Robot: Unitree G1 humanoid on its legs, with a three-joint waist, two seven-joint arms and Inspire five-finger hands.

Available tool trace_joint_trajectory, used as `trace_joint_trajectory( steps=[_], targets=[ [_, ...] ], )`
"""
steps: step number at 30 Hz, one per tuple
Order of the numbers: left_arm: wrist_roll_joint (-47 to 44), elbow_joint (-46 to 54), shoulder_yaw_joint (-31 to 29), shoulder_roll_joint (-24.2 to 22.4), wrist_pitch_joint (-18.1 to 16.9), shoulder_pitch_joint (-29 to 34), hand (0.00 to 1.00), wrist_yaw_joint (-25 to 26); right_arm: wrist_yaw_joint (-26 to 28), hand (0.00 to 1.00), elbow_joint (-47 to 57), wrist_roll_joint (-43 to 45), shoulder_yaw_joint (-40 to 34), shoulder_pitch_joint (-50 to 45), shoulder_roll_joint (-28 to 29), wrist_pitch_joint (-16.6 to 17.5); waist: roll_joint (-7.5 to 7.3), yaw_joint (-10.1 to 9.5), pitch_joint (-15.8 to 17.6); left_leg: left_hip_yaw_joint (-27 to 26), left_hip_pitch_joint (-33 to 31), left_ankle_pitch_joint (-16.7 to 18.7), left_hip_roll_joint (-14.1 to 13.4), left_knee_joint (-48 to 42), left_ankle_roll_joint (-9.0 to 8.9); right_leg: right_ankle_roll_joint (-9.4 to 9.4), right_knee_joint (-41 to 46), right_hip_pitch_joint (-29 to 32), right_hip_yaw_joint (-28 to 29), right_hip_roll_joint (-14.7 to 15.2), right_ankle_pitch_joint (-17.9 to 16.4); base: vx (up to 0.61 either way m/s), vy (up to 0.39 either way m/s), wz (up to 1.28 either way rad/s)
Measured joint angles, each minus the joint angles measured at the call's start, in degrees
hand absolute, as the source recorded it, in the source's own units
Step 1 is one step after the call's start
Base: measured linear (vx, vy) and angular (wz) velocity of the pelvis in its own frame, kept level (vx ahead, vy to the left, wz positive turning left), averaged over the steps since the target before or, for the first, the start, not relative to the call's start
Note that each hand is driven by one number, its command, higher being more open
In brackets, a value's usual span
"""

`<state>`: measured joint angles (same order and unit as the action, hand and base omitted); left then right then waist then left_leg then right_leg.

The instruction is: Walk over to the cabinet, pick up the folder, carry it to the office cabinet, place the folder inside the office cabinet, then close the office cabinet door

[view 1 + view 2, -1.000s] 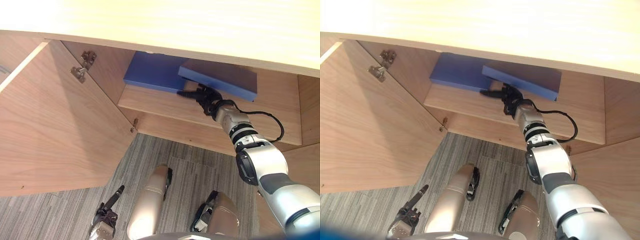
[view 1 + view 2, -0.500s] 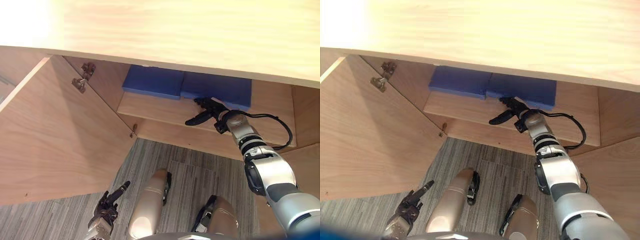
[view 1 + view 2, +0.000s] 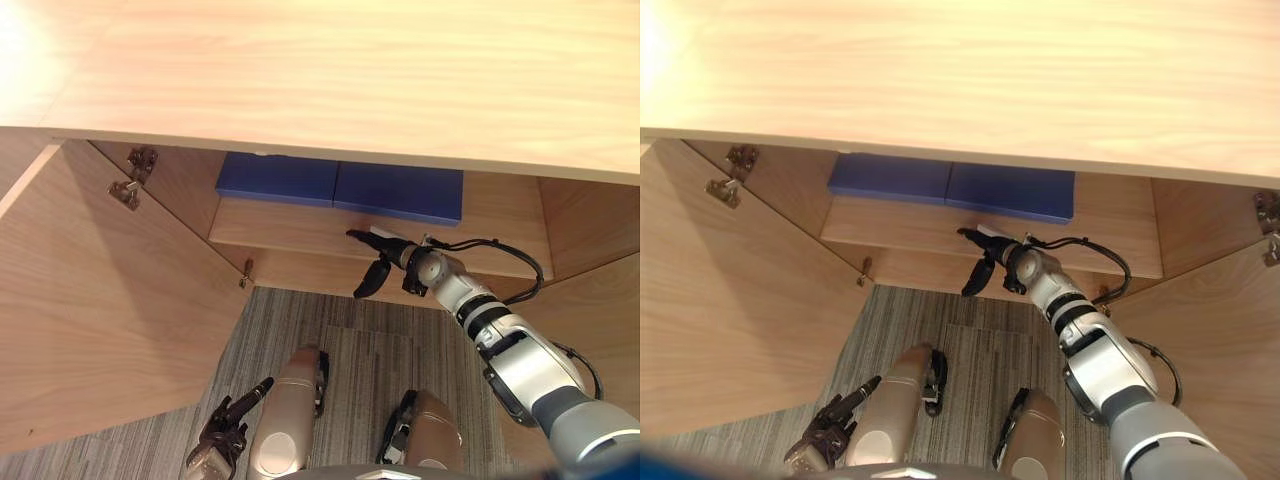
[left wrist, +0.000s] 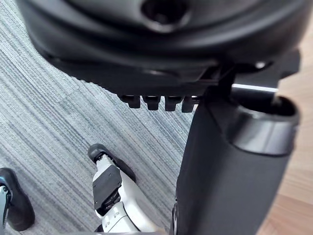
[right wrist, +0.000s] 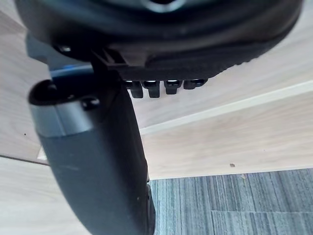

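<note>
Two blue folders lie flat side by side on the shelf (image 3: 290,225) inside the open office cabinet: the right-hand folder (image 3: 398,192) and the left-hand folder (image 3: 277,179). My right hand (image 3: 385,262) hovers just in front of the shelf's front edge, below the right-hand folder and apart from it. It is open, with straight fingers pointing left and the thumb hanging down, and holds nothing. My left hand (image 3: 232,425) hangs low over the carpet at the lower left, relaxed and empty.
The cabinet's left door (image 3: 90,290) stands swung wide open on the left, its hinges (image 3: 130,180) showing. The right door (image 3: 1230,330) is open on the right. The light wooden cabinet top (image 3: 320,70) overhangs the shelf. Grey striped carpet (image 3: 330,330) lies below.
The right-hand folder, tilted in my right hand a second ago, now lies flat beside the other. My right hand has let go and drawn back off the shelf. The camera has shifted.
</note>
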<state>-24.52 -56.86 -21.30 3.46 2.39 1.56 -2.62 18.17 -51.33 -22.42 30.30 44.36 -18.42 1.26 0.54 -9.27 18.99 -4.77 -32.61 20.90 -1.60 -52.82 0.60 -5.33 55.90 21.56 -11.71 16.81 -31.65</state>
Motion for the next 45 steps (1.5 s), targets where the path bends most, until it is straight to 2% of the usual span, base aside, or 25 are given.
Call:
trace_joint_trajectory(
  steps=[2, 5, 8, 11, 12, 15, 18, 21, 23, 25, 28, 29, 31, 33, 34, 36, 38, 39, 40, 41, 42, 43, 44, 45],
  targets=[
    [0.00, -0.70, 0.21, 0.02, -0.75, 0.14, 1.00, -0.15, 1.21, 1.00, 2.09, -0.03, 2.57, -1.71, -0.38, -0.18, -0.48, 0.08, -0.08, -0.61, 2.36, -0.62, -0.13, 2.57, -0.19, -0.08, -2.57, -1.89, -0.01, -0.26, 1.03, 0.05, -0.008, -0.18],
    [0.02, -0.83, 0.43, 0.08, -1.15, -0.06, 1.00, 0.03, 3.44, 1.00, 6.25, -0.40, 5.81, -4.99, -1.34, -0.55, -0.89, 0.51, -0.30, -0.98, 5.86, -3.26, -0.46, 9.02, -0.67, 0.03, -9.41, -5.03, -0.87, -1.53, 4.36, 0.05, -0.018, -0.12],
    [0.12, -1.31, 1.78, 0.90, -1.77, -0.46, 1.00, 0.66, 6.74, 1.00, 7.37, -6.12, 9.81, -8.29, -1.42, -0.71, -1.82, 0.68, -0.90, -1.10, 11.43, -8.74, -0.91, 20.55, -1.76, 0.56, -21.73, -10.33, -2.06, -4.37, 10.40, 0.08, -0.064, -0.11],
    [3.09, -2.50, 0.20, 2.42, -2.33, -0.37, 1.00, 1.37, 8.28, 1.00, 9.73, -9.09, 11.51, -9.89, -1.81, 0.20, -3.59, 1.43, -3.13, -1.67, 15.89, -15.10, -2.84, 33.05, -3.13, 1.60, -37.52, -15.09, -2.35, -9.20, 18.82, 0.08, -0.100, -0.24],
    [3.91, -2.50, -0.47, 2.47, -2.34, -0.30, 1.00, 1.50, 8.19, 1.00, 10.44, -9.05, 11.48, -9.89, -2.18, 0.29, -3.96, 1.68, -3.38, -2.00, 16.48, -15.72, -3.13, 34.20, -3.49, 1.66, -39.10, -15.62, -2.14, -9.70, 19.63, 0.05, -0.109, -0.31],
    [7.32, -2.05, -1.67, 2.08, -2.43, 0.87, 1.00, 2.11, 7.02, 1.00, 11.92, -8.71, 8.98, -12.16, -3.83, 0.63, -4.18, 2.18, -5.47, -2.76, 18.83, -15.96, -4.84, 34.88, -3.45, 2.19, -43.45, -18.11, -0.24, -11.95, 22.32, 0.00, -0.099, -0.39],
    [11.51, -1.15, -1.58, 0.27, -3.90, 2.35, 1.00, 3.07, 3.54, 1.00, 11.67, -5.02, 2.86, -16.96, -3.40, 0.74, -3.34, 2.29, -7.04, -0.96, 20.96, -15.80, -5.00, 34.86, -3.80, 2.40, -43.94, -18.54, 3.47, -12.77, 23.94, 0.00, 0.001, -0.62],
    [18.04, -1.38, -0.11, -1.45, -5.59, 3.45, 1.00, 5.22, -1.75, 1.00, 6.86, 2.46, -7.26, -24.20, 1.53, 1.16, -0.50, 3.67, -9.09, 5.13, 22.99, -14.27, -4.64, 35.66, -5.94, 1.97, -44.34, -17.30, 9.56, -13.70, 25.79, -0.03, 0.031, -0.98],
    [20.35, -1.95, 1.54, -1.64, -6.12, 3.35, 1.00, 6.01, -5.10, 1.00, 4.10, 6.43, -11.90, -27.98, 4.24, 1.02, 0.95, 4.90, -9.89, 5.33, 23.96, -13.86, -4.40, 38.18, -5.64, 1.38, -44.77, -14.99, 13.34, -14.32, 27.50, -0.06, 0.074, -1.07],
    [22.48, -2.12, 3.87, -0.77, -6.58, 3.17, 1.00, 6.52, -7.30, 1.00, 2.88, 8.03, -14.64, -32.14, 5.96, 0.36, 1.02, 6.70, -9.84, 4.76, 24.40, -14.00, -3.49, 38.82, -5.27, 0.69, -44.76, -13.29, 16.65, -14.29, 29.03, -0.11, 0.099, -0.90],
    [26.51, -3.51, 7.55, 0.74, -7.98, 1.77, 1.00, 7.69, -11.11, 1.00, 2.83, 10.53, -18.24, -41.06, 7.15, 0.01, 0.20, 8.56, -9.38, 0.50, 27.02, -14.35, -1.67, 39.72, -3.36, -0.75, -44.57, -12.46, 21.89, -13.26, 30.62, -0.18, 0.130, -0.85],
    [26.87, -3.65, 7.59, 0.67, -8.19, 1.46, 1.00, 7.81, -11.72, 1.00, 2.84, 11.06, -18.33, -42.01, 7.15, -0.01, -0.05, 8.91, -9.23, -0.35, 27.63, -14.27, -1.19, 40.07, -3.33, -0.99, -44.66, -12.36, 22.50, -12.97, 30.98, -0.29, 0.163, -1.11],
    [27.34, -4.06, 8.19, 0.16, -8.69, 0.74, 1.00, 7.79, -12.72, 1.00, 3.31, 11.29, -19.43, -43.62, 7.58, -0.02, -0.48, 9.70, -9.02, -3.12, 28.92, -13.97, -0.91, 40.58, -1.84, -0.81, -45.89, -11.41, 20.10, -12.24, 33.77, -0.28, 0.107, -1.01],
    [27.15, -4.53, 9.73, -1.74, -8.71, -0.36, 1.00, 7.56, -14.97, 1.00, 6.26, 11.32, -23.85, -45.38, 9.31, -0.05, -0.24, 10.20, -8.87, -8.09, 29.68, -14.76, -1.82, 40.85, 0.59, 2.14, -44.66, -10.21, 8.24, -7.54, 33.55, -0.23, 0.048, -1.06],
    [26.77, -4.39, 9.86, -1.78, -8.78, -0.40, 1.00, 7.42, -16.30, 1.00, 8.59, 11.32, -24.88, -46.14, 10.48, 0.08, 0.09, 10.17, -8.91, -10.34, 30.37, -14.98, -3.03, 40.88, 0.88, 3.04, -41.82, -9.52, 4.35, -6.00, 33.08, -0.26, 0.002, -0.95],
    [26.22, -4.44, 9.76, -2.26, -8.75, 0.37, 1.00, 7.84, -17.60, 1.00, 12.13, 11.35, -26.49, -48.06, 11.88, 1.36, 1.07, 10.08, -9.56, -12.59, 31.59, -15.25, -5.36, 41.17, 0.39, 3.94, -35.44, -10.03, 1.58, -5.18, 31.64, -0.15, -0.136, -0.79],
    [26.26, -4.47, 9.77, -2.06, -8.84, 1.51, 1.00, 7.99, -18.97, 1.00, 14.19, 11.45, -27.54, -49.27, 12.38, 2.28, 0.55, 10.08, -10.87, -13.55, 32.17, -15.71, -6.19, 42.16, -1.28, 2.72, -33.04, -11.96, 1.28, -3.62, 27.16, -0.03, -0.211, -0.49],
    [26.25, -4.73, 9.74, -1.70, -8.84, 1.43, 1.00, 8.28, -19.51, 1.00, 14.73, 11.64, -29.26, -49.32, 12.71, 2.50, -0.24, 10.12, -11.41, -13.11, 32.44, -16.43, -5.76, 42.93, -2.73, -0.14, -35.21, -12.57, 0.87, -3.77, 25.42, 0.02, -0.221, -0.19],
    [26.32, -4.94, 9.69, -1.74, -8.68, 1.56, 1.00, 8.44, -20.09, 1.00, 14.74, 12.11, -30.61, -49.54, 12.75, 2.47, -0.07, 10.10, -11.79, -12.10, 32.60, -17.00, -5.73, 43.76, -3.86, 0.03, -36.26, -12.64, 0.44, -4.47, 25.25, 0.04, -0.279, -0.22],
    [26.23, -5.09, 9.69, -2.44, -8.76, 2.14, 1.00, 8.43, -21.20, 1.00, 14.74, 13.94, -33.33, -49.88, 12.83, 2.41, 1.07, 9.71, -12.63, -9.74, 33.61, -17.58, -5.93, 46.48, -4.42, 0.09, -37.78, -13.12, 0.22, -6.24, 25.30, 0.06, -0.157, -0.18],
    [26.24, -5.16, 9.71, -2.71, -8.89, 2.34, 1.00, 8.51, -21.95, 1.00, 14.74, 14.71, -34.91, -49.88, 12.74, 2.40, 1.50, 9.64, -12.90, -8.49, 34.46, -18.43, -6.25, 48.36, -4.70, 0.18, -38.69, -13.56, 0.02, -7.34, 25.36, 0.06, -0.144, -0.26],
    [26.25, -5.24, 9.82, -2.79, -8.90, 2.49, 1.00, 8.45, -22.66, 1.00, 14.73, 16.15, -35.96, -49.88, 12.38, 2.38, 1.67, 9.62, -13.25, -7.58, 35.18, -18.84, -6.71, 49.97, -5.11, 0.81, -39.97, -13.97, 0.00, -8.64, 25.79, 0.08, -0.153, -0.37],
    [26.25, -5.47, 10.47, -2.60, -8.97, 2.65, 1.00, 8.39, -23.92, 1.00, 14.75, 18.32, -36.71, -49.87, 11.46, 2.38, 1.80, 9.61, -13.96, -5.92, 35.46, -19.60, -7.79, 51.93, -5.71, 1.68, -43.46, -14.55, 0.13, -11.29, 27.36, 0.07, -0.109, -0.38],
    [26.22, -5.64, 10.90, -2.48, -8.99, 2.65, 1.00, 8.39, -24.28, 1.00, 14.75, 18.62, -37.24, -49.87, 11.33, 2.38, 1.86, 9.55, -14.30, -5.55, 35.31, -20.25, -8.19, 52.35, -5.67, 1.84, -44.71, -14.80, 0.21, -12.11, 28.04, 0.09, -0.099, -0.39]
  ],
)
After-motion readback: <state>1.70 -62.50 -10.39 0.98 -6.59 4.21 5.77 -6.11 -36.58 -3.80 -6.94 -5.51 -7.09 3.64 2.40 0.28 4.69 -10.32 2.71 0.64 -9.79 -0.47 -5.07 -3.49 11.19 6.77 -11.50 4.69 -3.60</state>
